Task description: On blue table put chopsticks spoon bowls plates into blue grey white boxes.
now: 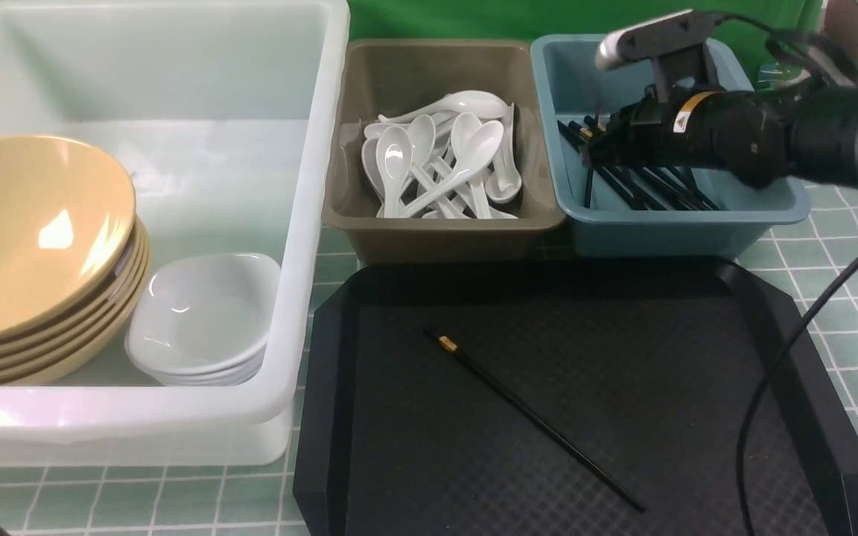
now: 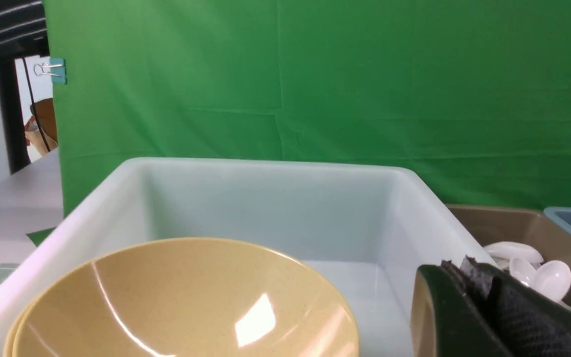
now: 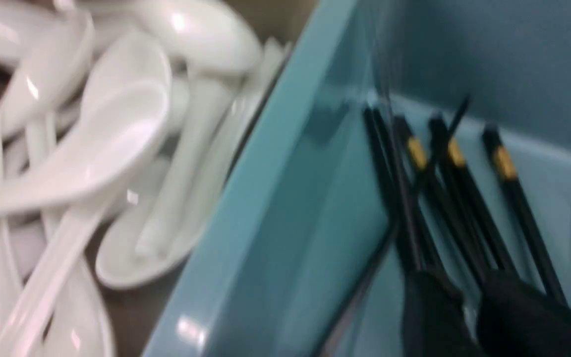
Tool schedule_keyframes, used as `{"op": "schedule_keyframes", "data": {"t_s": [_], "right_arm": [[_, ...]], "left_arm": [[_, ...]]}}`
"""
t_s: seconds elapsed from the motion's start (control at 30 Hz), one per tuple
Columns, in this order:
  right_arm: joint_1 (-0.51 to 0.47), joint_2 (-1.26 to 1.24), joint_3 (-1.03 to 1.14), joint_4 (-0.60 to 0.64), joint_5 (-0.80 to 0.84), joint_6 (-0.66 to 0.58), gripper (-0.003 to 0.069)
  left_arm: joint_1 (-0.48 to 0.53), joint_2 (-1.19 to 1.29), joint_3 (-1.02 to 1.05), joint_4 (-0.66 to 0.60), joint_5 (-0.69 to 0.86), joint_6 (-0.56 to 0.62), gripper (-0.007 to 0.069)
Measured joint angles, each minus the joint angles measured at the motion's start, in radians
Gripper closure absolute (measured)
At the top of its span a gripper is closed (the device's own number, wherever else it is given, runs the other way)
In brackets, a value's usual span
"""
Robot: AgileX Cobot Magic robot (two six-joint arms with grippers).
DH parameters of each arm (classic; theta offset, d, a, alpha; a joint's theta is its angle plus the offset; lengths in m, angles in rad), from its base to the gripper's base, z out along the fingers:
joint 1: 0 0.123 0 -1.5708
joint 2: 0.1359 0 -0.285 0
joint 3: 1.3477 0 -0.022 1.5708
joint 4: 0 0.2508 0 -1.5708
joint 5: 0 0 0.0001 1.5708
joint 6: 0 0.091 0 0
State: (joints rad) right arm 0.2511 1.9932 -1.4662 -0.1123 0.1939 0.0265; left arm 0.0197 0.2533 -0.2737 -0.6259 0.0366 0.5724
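One black chopstick with a gold band lies slantwise on the black tray. My right gripper reaches into the blue box, just above several black chopsticks. In the right wrist view its jaws stand a narrow gap apart. A blurred chopstick slants by the box wall. White spoons fill the grey box. Tan bowls and white dishes sit in the white box. My left gripper is shut and empty, beside that box.
The black tray lies in front of the grey and blue boxes on the green checked tablecloth. A black cable hangs over the tray's right side. A green backdrop stands behind the boxes.
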Motion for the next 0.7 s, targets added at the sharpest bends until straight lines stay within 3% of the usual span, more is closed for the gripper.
{"op": "schedule_keyframes", "data": {"t_s": [0.17, 0.33, 0.57, 0.7], "right_arm": [[0.035, -0.11, -0.146, 0.011, 0.477, -0.026, 0.0335], [0.159, -0.157, -0.132, 0.141, 0.756, -0.212, 0.0337], [0.352, -0.015, -0.031, 0.26, 0.729, -0.351, 0.0372], [0.391, 0.065, -0.027, 0.261, 0.659, -0.372, 0.0379]], "left_arm": [[0.0, 0.0, 0.008, 0.0, -0.015, 0.0, 0.062], [0.0, 0.0, 0.027, 0.0, -0.09, 0.0, 0.062], [0.0, 0.0, 0.03, -0.003, -0.094, -0.004, 0.062], [0.0, 0.0, 0.03, -0.003, -0.094, -0.004, 0.062]]}}
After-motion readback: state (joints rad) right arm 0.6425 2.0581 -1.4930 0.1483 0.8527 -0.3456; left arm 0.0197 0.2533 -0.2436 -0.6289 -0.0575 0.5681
